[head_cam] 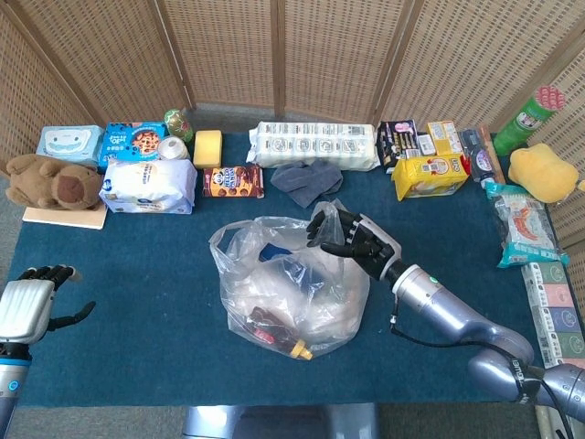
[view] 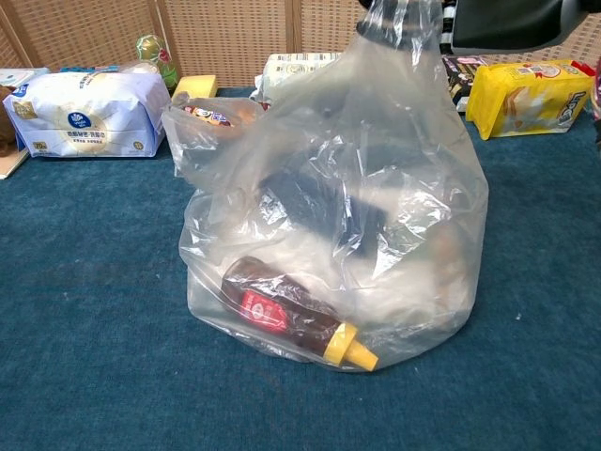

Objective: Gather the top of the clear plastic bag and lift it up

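Mid-worktop, the right hand (head_cam: 355,241) grips the clear bag's (head_cam: 288,293) bunched top; the left hand (head_cam: 27,300), fingers spread, hovers off the near-left corner.

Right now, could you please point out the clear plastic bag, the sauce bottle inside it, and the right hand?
clear plastic bag (view: 413,178): chest view, on its right side wall.
sauce bottle (view: 282,315): chest view, on its brown body.
right hand (head_cam: 358,240): head view, on its back.
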Controlling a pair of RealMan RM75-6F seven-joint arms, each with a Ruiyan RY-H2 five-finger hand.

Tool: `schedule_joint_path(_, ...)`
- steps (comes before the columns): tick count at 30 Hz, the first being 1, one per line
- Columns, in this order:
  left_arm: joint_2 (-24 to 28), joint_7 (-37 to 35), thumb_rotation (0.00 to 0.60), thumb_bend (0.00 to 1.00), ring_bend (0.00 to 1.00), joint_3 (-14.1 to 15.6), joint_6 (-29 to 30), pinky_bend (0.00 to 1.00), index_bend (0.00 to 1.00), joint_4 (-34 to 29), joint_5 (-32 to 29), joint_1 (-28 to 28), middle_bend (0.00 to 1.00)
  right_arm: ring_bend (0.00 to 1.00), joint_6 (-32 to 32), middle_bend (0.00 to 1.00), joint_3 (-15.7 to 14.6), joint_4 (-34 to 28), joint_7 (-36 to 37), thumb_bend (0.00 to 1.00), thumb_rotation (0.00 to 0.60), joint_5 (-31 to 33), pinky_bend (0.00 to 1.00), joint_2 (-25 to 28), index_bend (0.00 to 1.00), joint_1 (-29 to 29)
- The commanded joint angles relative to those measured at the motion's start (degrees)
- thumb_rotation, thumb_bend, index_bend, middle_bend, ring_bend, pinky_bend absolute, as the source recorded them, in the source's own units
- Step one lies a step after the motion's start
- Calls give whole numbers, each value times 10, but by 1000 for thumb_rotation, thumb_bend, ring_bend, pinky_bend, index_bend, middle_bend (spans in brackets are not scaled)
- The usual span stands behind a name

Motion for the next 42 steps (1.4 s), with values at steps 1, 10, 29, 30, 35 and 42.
schedule_joint_path(1,-1,2,318,221,403,0,-1,374,425,-2,1,-2,445,381,27,426,4,12,94,127,600,-31,328,-3,400,-13)
schedule_joint_path(10,-1,6,309,221,404,1,-3,374,424,-6,1,-4,445,375,59,425,-30,43,163,131,600,-60,314,-16,399,16)
schedule_joint_path(29,-3,4,315,221,404,6,-9,374,425,-8,12,-10,445,359,53,401,-64,69,32,147,600,41,335,-61,375,81)
schedule_joint_path(30,-3,4,315,221,404,6,-9,374,425,-8,13,-10,445,367,52,401,-63,68,33,148,600,43,366,-61,373,81)
schedule_joint_path(35,-4,4,313,220,404,6,-9,374,425,-9,16,-13,445,588,49,491,-53,58,53,157,600,36,604,-45,383,70)
schedule_joint_path(42,-10,8,315,221,403,6,-14,374,425,-11,20,-19,445,743,53,649,-45,35,79,159,600,11,775,8,514,44)
